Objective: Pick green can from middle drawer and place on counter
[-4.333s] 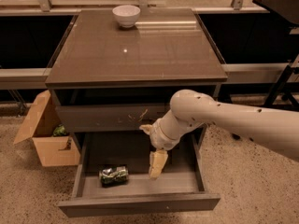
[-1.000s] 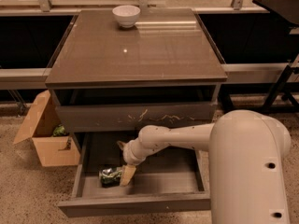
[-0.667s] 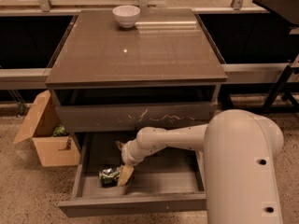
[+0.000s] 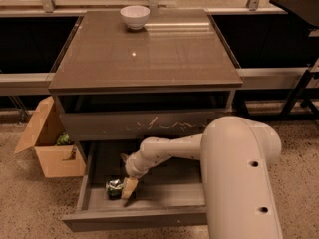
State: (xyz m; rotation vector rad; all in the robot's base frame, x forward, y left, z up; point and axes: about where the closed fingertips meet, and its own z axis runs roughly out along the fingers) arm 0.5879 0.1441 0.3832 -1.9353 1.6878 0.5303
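Where the green can [image 4: 115, 187] is found: it is seen lying on its side on the floor of the middle drawer [image 4: 169, 195], toward the front left, with the drawer pulled open.
Gripper [image 4: 126, 188]: it is held low inside the drawer at the end of the white arm, right against the can's right side. It is spread, not yet clamped on the can.
Step in hand: the grasp, by judgement; the can is not yet lifted.
Next move: a firm hold is called for, then a lift kept clear of the scratched drawer front [image 4: 149, 125] above.
Counter [image 4: 144, 59]: a white bowl [image 4: 134, 17] is set at its back edge; the can is best placed apart from it.
Floor at left: a cardboard box [image 4: 50, 156] is stood beside the cabinet.
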